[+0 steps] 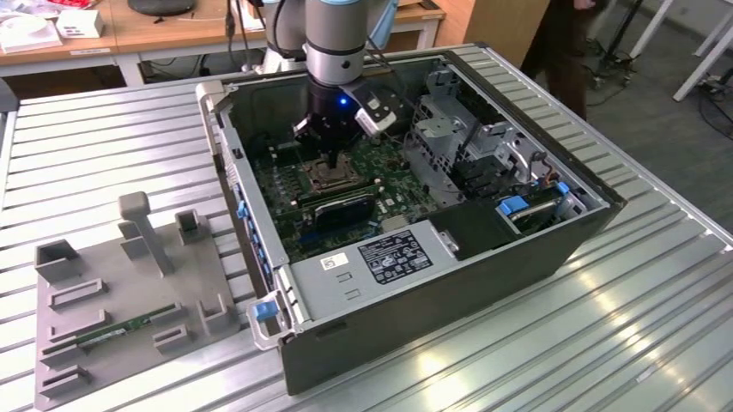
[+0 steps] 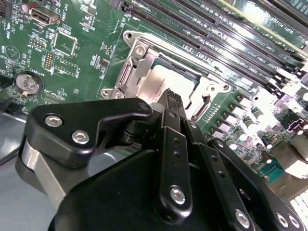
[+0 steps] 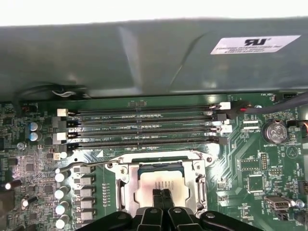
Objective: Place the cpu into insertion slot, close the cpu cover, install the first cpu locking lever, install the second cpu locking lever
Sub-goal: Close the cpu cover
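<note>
Ribbed metal table (image 1: 619, 343) bears computer case (image 1: 481, 283) and grey fixture tray (image 1: 115, 279).

Open computer case (image 1: 481, 292); grey fixture tray (image 1: 124, 296)

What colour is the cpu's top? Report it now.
The cpu top is pale silvery-tan, clearest in the first wrist view.

A ribbed metal table (image 1: 641, 283) is spreading across the scene, its slats catching pale glare near the exterior view's right. Wooden desks (image 1: 172, 33) are standing behind it, and a person (image 1: 564, 47) in dark clothes is standing on the grey floor (image 1: 647, 86) beyond.
</note>
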Action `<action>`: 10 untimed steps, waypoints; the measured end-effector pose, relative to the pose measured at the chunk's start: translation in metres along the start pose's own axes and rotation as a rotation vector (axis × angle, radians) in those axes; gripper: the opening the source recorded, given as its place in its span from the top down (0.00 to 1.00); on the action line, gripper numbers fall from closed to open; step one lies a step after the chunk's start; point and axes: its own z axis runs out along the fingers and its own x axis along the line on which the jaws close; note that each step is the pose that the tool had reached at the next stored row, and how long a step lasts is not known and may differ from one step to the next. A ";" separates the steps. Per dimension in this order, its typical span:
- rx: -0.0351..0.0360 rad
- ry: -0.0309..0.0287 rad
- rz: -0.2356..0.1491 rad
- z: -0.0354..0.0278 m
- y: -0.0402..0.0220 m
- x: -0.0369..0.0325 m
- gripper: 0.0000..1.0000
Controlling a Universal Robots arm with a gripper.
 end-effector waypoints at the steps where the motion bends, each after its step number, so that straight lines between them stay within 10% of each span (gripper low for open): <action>1: 0.0001 0.0000 0.000 -0.0012 0.0000 0.0000 0.89; 10: 0.0000 0.0000 0.000 -0.0041 0.0002 -0.0001 0.89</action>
